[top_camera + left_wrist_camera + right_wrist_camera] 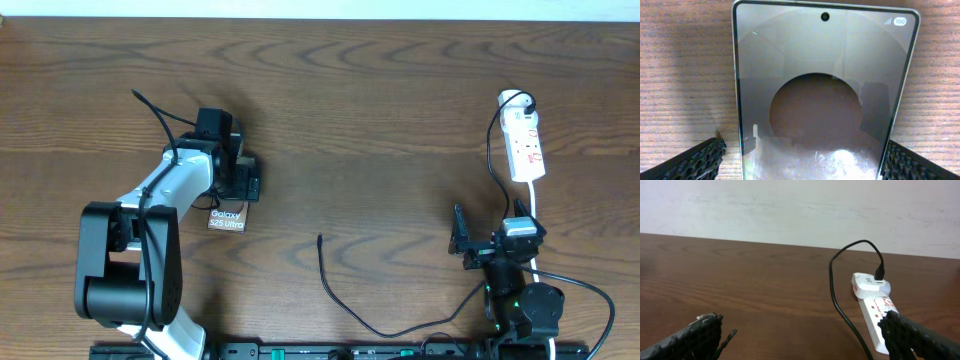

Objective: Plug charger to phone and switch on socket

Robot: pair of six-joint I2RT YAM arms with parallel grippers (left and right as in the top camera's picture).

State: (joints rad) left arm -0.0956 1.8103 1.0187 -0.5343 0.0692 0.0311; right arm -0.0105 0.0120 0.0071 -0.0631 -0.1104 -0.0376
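Phone (227,217): lies flat on bench (380,120), face up, left of centre, white lettering at near end. Far end hidden under left hand in overhead view. Fills most of left wrist view (825,100): glossy face, camera hole near top edge, wood grain either side.

Left hand (243,185): sits over far part of phone, spread wide, gripping nothing. In wrist view (805,167), fingers (697,160) straddle phone, one outside each long edge; cannot tell whether touching.

Right hand (466,243): raised at front right of bench, spread wide, empty. In wrist view (807,340), looks toward socket.

Socket (525,145): lies at far right, long axis running away from robot, red marks on top. Carries black plug (520,100) at far end. White cord (537,205) leaves near end toward right arm. Seen again from right wrist (875,310), with black lead (832,290) looping up from plug and down along left side.

Charger (345,305): lies loose at centre front, between arms. Free end well apart from phone, plugged into nothing. Curves toward front edge, then right; link to black lead hidden behind right arm.
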